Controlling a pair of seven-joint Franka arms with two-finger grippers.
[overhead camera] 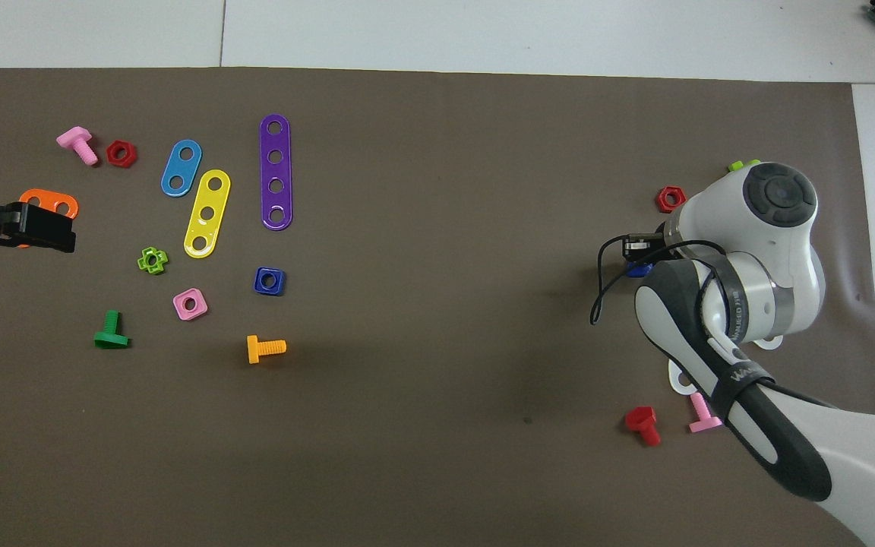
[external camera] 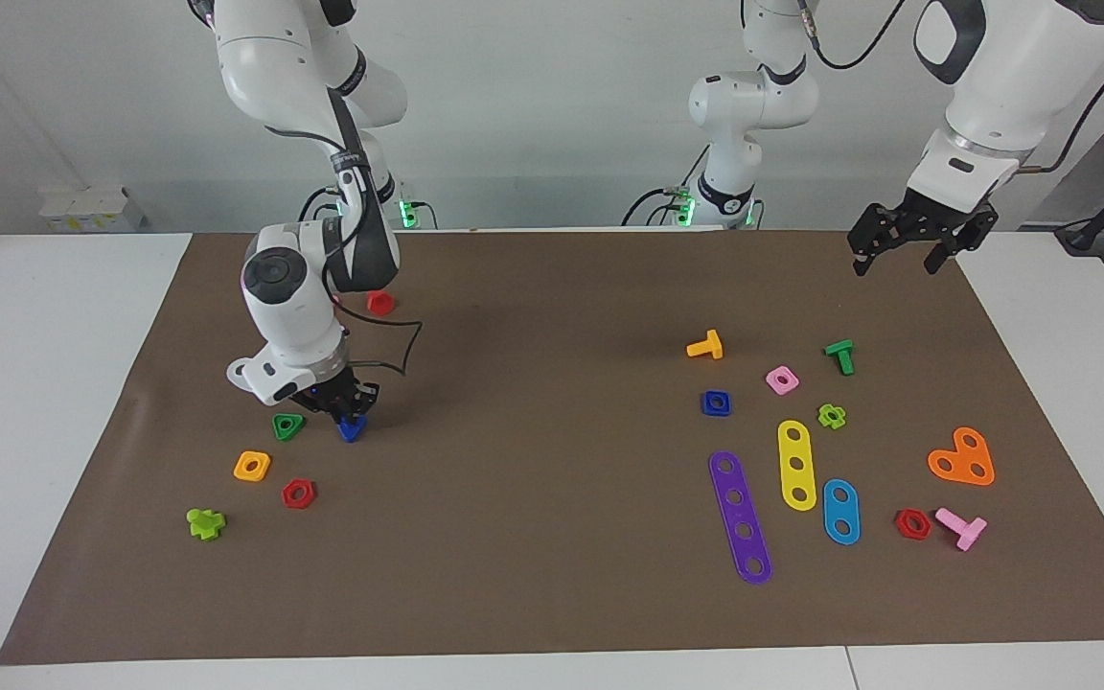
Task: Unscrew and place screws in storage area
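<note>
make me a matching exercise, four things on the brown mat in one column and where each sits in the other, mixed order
Things
1. dark-blue triangular-headed plastic bolt
2. flat blue square plastic nut
3. orange heart-shaped plastic plate
4. long purple four-hole plastic strip

Places
A. beside the yellow three-hole plastic strip
B. at the right claw, beside the green triangular plastic nut
C. near the orange T-shaped plastic bolt, farther from the robots than it
D. toward the left arm's end of the mat, near the pink T-shaped plastic bolt

Pairs: 1-B, 2-C, 3-D, 4-A

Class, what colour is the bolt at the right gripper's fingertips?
Dark blue bolt, clearest in the facing view.
</note>
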